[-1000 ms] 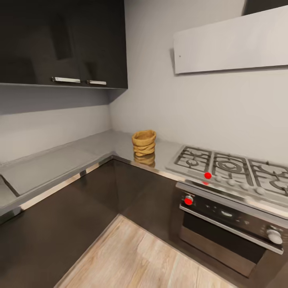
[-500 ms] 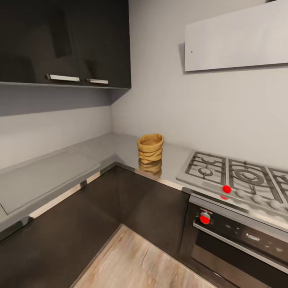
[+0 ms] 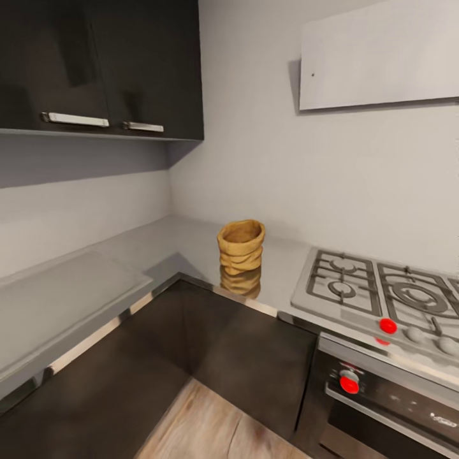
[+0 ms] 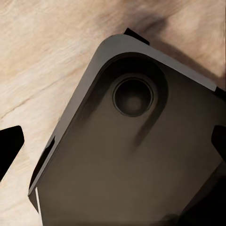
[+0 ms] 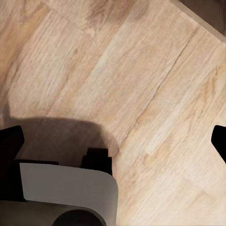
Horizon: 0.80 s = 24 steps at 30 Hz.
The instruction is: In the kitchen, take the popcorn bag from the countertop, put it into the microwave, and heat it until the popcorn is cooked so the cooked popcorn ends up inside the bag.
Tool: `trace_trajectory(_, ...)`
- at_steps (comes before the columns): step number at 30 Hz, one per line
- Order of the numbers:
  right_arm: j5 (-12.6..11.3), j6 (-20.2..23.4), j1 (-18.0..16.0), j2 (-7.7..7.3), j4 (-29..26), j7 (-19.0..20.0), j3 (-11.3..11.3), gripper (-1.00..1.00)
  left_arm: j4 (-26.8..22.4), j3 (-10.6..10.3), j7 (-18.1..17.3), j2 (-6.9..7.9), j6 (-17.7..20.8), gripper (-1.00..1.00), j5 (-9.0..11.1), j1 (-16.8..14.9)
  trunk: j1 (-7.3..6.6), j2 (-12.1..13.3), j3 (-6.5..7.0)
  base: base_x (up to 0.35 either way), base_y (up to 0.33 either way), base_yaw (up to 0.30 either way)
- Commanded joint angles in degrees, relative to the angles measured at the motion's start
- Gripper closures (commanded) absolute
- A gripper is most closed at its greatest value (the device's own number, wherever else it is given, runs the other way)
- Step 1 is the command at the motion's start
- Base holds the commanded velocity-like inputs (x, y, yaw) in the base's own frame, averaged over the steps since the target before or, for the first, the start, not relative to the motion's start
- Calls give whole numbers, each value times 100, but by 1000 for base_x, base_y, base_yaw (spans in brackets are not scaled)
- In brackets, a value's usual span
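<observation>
Open countertop surrounds the popcorn bag; gas hob rightward

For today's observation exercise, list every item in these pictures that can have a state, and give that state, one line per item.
popcorn bag: upright on the countertop, top open, not held.
upper cabinets: doors shut.
gas hob: no flame visible on the burners.
oven: door looks shut.
left gripper: open, empty, pointing down at the robot's base.
right gripper: open, empty, pointing down at the wooden floor.
</observation>
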Motion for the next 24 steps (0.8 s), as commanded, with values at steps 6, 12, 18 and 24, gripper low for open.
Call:
trace_trajectory(6,48,6,-8,-4,10,12,-49,-100,-9,3,6,0,-6,-100,10,1,3,-3,-5,323,123,-244)
trace_trajectory(12,48,5,-8,2,10,12,-42,-100,-9,3,6,0,-6,-100,5,1,3,-3,-5,314,164,-244)
trace_trajectory(18,51,3,-8,-2,10,12,-44,-100,-9,3,6,0,-6,-100,4,1,3,-3,-5,177,147,-145)
trace_trajectory(24,65,29,-8,-4,10,20,-41,-100,-9,3,6,0,-7,-100,2,1,3,-3,-5,10,9,-8)
